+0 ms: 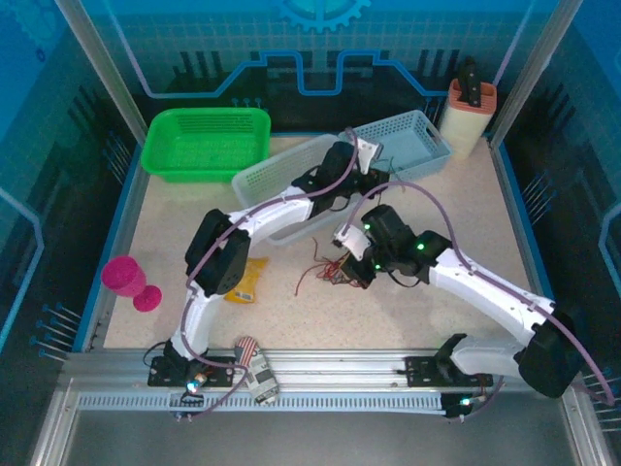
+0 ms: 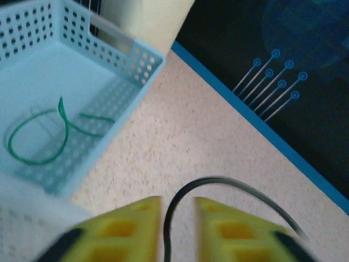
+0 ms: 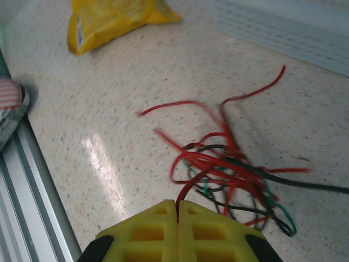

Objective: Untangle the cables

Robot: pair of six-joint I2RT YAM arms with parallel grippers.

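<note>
Progress: partial, one strand sorted by my read, most of it pending. Green cable [image 2: 35, 136] is lying alone in blue basket [image 2: 131, 76], touching no other strand, so I'm counting that one done.

Left gripper [image 2: 177, 232] is hovering over table [image 2: 191, 125] just outside the basket's corner, with the basket at its 10 o'clock; in the top view that's toward 1 o'clock. Jaws are standing partly apart. Black cable [image 2: 218, 183] is running loose through the gap and arcing off toward 3 o'clock. Nothing is pinching it, so it's looking like a let-go beside the basket, not in it. Can't tell where its far end is going.

Right gripper [image 3: 177, 218] is clamping fully closed on red cable [image 3: 204, 159], pinching it right at the fingertips. That strand is feeding into tangle [image 3: 234, 180] at 1 o'clock from the fingers, near table centre in the top view. Red loops, at least one black strand and a dark green one are crossing each other there.

Pending: pulling the red free, separating the black and green, placing each apart.
</note>
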